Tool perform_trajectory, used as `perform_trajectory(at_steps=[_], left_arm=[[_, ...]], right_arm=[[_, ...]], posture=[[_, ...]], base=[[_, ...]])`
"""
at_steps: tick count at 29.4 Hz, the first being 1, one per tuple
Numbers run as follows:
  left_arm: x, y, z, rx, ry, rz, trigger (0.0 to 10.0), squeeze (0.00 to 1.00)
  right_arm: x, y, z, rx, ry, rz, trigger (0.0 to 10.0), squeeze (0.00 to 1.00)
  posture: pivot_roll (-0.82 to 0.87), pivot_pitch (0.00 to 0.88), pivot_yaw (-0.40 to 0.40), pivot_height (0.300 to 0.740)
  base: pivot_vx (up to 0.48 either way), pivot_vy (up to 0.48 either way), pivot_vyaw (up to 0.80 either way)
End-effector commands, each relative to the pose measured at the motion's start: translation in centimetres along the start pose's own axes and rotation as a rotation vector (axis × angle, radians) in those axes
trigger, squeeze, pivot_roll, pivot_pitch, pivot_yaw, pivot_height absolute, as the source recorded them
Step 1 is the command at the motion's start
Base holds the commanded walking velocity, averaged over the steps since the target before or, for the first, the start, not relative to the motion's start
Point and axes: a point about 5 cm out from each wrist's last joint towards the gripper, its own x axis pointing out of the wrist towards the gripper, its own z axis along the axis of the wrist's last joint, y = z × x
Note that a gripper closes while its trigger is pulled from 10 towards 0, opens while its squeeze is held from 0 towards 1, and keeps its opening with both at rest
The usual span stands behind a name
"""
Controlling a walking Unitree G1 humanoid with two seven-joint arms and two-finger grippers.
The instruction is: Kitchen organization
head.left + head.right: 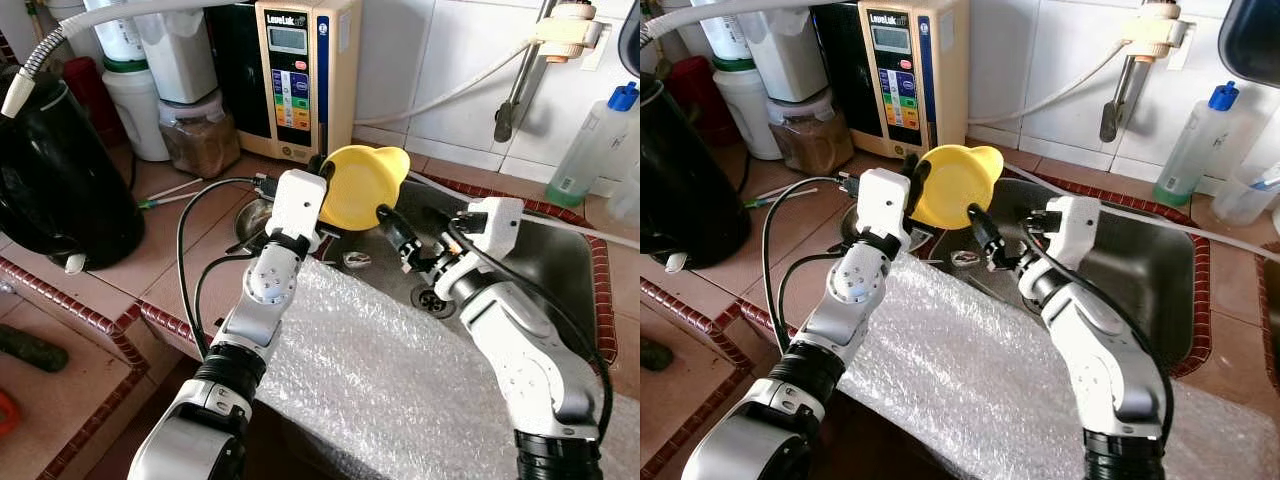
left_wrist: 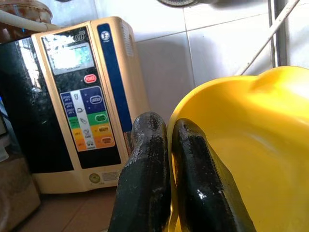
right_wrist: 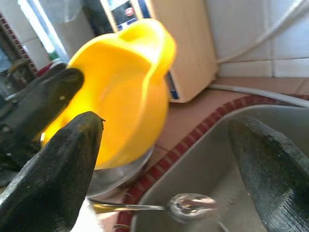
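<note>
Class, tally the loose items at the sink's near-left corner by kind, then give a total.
Yellow bowl: 1, pinched at its rim by the left gripper
Metal bowl: 1
Spoon: 1
Total: 3

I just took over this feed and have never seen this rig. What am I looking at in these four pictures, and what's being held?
A humanoid robot stands at a tiled kitchen counter. Two pictures come from its head cameras, looking down; the other two come from cameras on each wrist, looking along the black fingers. The left pincer is shut on the rim of a yellow bowl, held up beside the sink. The right pincer is open, near the bowl. A spoon lies at the sink's edge. Bubble wrap covers the counter in front. A water machine stands against the wall.
</note>
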Motion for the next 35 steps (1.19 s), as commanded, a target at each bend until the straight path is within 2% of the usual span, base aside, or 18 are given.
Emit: perform_trajectory(at_steps=[1,10,11,12,13,18,25,35], left_arm=[[0.2,-0.1,0.8,-0.011,-0.037,-0.005,0.0,0.0],[0.3,-0.6,1.3,-0.028,-0.06,-0.028,0.0,0.0],[0.2,-0.7,1.3,-0.028,-0.061,-0.03,0.0,0.0],[0.2,-0.7,1.3,-0.028,-0.061,-0.032,0.0,0.0],[0.2,-0.9,1.4,-0.031,-0.064,-0.037,0.0,0.0],[0.0,-1.1,1.4,-0.038,-0.063,-0.045,0.0,0.0],[-0.1,-1.1,1.2,-0.042,-0.058,-0.044,0.0,0.0],[-0.1,-1.0,1.3,-0.041,-0.059,-0.042,0.0,0.0]], right_arm=[[0.2,0.0,0.1,0.005,0.003,-0.008,10.0,0.0],[2.1,0.3,-0.3,0.029,0.0,-0.055,10.0,0.0],[2.4,0.3,-0.4,0.03,-0.002,-0.061,9.5,0.0],[2.5,0.3,-0.4,0.03,-0.003,-0.065,9.5,0.0],[2.9,0.3,-0.4,0.035,-0.009,-0.073,0.2,0.0],[3.4,0.1,-0.3,0.03,-0.02,-0.103,0.0,0.0],[3.0,-1.2,-0.2,0.044,-0.036,-0.17,0.0,0.0],[3.1,-1.7,-0.6,0.075,-0.017,-0.201,0.0,0.0]], posture=[[-0.04,0.0,0.043,0.74],[-0.03,0.0,0.044,0.74],[-0.03,0.0,0.043,0.74],[-0.03,0.0,0.042,0.74],[-0.03,0.0,0.039,0.74],[-0.02,0.0,0.035,0.74],[-0.03,0.0,0.035,0.74],[-0.03,0.0,0.036,0.74]], base=[[0.0,0.0,0.0],[0.0,0.0,0.0],[0.0,0.0,0.0],[0.0,0.0,0.0],[0.0,0.0,0.0],[0.0,0.0,0.0],[0.0,0.0,0.0],[0.0,0.0,0.0]])
